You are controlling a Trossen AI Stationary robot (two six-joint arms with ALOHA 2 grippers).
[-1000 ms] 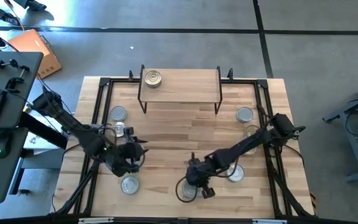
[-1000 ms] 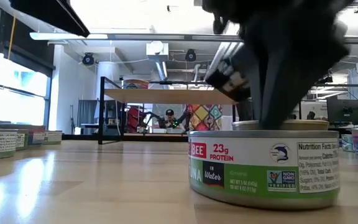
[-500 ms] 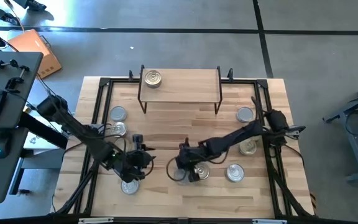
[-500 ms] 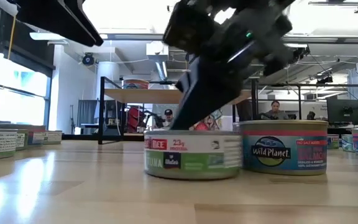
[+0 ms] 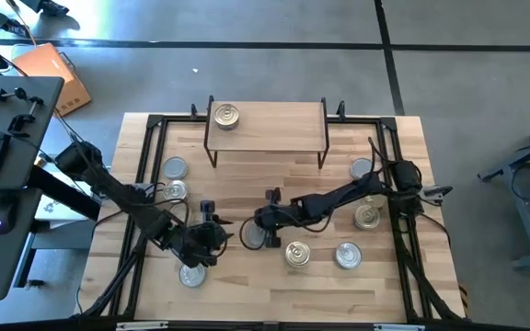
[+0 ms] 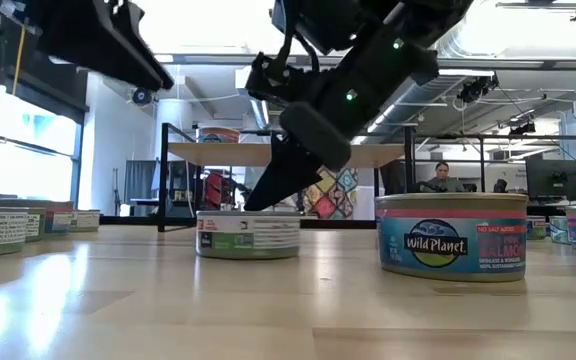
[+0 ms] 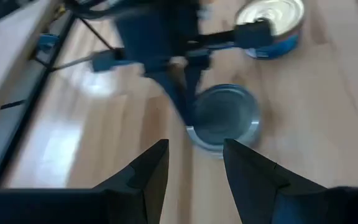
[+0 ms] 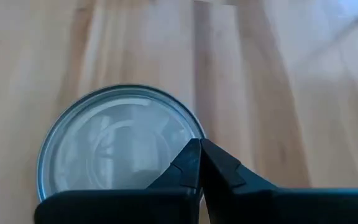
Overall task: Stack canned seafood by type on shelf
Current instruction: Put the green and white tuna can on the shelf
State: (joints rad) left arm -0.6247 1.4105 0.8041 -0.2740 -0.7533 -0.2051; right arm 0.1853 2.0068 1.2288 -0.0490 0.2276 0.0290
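My right gripper [image 5: 263,219] is squeezed all the way shut, with its two tips pressed together and nothing held between them. It rests against the edge of a silver tin [image 5: 251,236] in the middle of the table [image 5: 247,294]. My left gripper [image 5: 212,235] is partly open and empty, just beside that tin on its other side. A gold-lidded tin [image 5: 296,254] sits near. One tin [image 5: 225,116] is on the shelf [image 5: 283,124] at the far end of the table. Other tins stand by both side edges.
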